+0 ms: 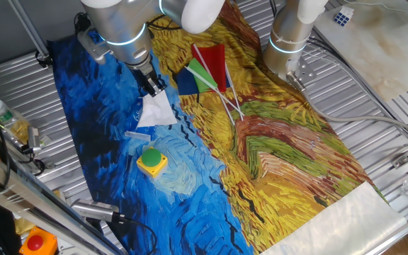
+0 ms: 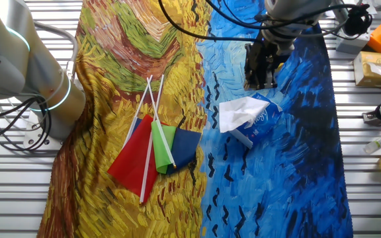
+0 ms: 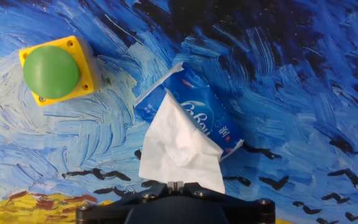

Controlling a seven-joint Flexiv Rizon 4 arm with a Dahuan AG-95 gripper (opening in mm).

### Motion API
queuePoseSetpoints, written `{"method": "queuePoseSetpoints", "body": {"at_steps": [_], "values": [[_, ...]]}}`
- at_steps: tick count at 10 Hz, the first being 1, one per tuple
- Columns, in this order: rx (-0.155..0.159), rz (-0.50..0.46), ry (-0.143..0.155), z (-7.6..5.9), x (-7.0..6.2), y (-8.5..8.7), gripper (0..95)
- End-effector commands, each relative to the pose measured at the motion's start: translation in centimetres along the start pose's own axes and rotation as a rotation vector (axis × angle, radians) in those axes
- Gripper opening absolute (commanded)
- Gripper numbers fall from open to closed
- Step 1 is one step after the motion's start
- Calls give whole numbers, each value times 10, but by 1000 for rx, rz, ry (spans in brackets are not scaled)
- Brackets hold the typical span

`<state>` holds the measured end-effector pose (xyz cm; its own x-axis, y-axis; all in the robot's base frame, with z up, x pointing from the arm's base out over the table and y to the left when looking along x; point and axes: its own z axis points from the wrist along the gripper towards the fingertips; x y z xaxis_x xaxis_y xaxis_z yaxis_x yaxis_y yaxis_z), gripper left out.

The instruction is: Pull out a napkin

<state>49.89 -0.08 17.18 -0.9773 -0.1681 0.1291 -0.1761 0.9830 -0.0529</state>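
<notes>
A white creased napkin (image 3: 179, 146) rises from the slot of a blue tissue pack (image 3: 199, 107) lying on the blue part of the painted cloth. My gripper (image 3: 177, 184) is shut on nothing, clear of the napkin's wide free edge; the narrow end is still at the pack's slot. In one fixed view the gripper (image 1: 153, 86) is above the napkin (image 1: 154, 112). In the other fixed view the gripper (image 2: 260, 80) is beside the napkin (image 2: 235, 112) and the pack (image 2: 262, 119).
A yellow box with a green button (image 3: 53, 68) sits left of the pack. Red and green flags (image 1: 207, 67) lie on the yellow cloth. A second arm's base (image 1: 287, 42) stands at the back. A pale shiny strip (image 1: 346, 219) edges the cloth.
</notes>
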Motion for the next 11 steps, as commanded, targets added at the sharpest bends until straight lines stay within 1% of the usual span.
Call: {"method": "queuePoseSetpoints", "body": {"at_steps": [1, 4, 5, 7, 9, 11], "values": [[2, -1, -6, 0, 0, 0, 0], [2, -26, -7, 0, 0, 0, 0], [-1, -33, -9, 0, 0, 0, 190], [-4, -31, -14, 1, 0, 0, 190], [1, -26, -15, 3, -1, -1, 190], [2, -32, -21, 8, -2, -3, 190]]}}
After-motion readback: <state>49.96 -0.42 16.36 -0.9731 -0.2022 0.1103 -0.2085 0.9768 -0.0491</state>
